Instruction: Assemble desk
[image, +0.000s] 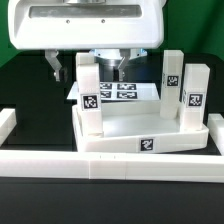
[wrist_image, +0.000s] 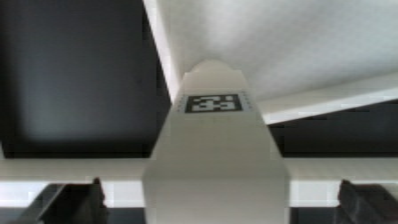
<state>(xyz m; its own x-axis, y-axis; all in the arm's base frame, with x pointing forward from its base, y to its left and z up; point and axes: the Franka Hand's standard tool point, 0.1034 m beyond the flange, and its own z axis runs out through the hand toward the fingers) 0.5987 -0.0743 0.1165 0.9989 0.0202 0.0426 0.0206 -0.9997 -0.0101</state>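
1 desk top (image: 150, 128), white tray-like slab, lying flat on the black bench (image: 25, 85), w/ its front long edge slanting away from the white border rail (image: 100, 162) that runs across the bench's near side. The rail has short upturned ends at both sides.

Legs standing upright on the top: 3 clearly counted. 1 at the corner on the exterior view's left, the front leg (image: 89, 98), tall w/ a tag mid-height. 2 at the exterior view's right end: a rear leg (image: 171, 82) and an outer leg (image: 193, 95), close beside each other, each w/ tags on the face. A 4th can't be made out.

Marker board (image: 118, 91) lies flat behind the top, 4 or so tags visible, partly hidden by the legs.

Claw (image: 88, 68) hangs under the arm's white body, over the front leg's top end. Exterior view too coarse to judge contact. Wrist view: 1 leg (wrist_image: 215, 140) fills the middle, tag on its face, w/ dark fingertips (wrist_image: 57, 198) on either side and a gap visible to each, so jaws stand wide apart, not clamped on the leg.
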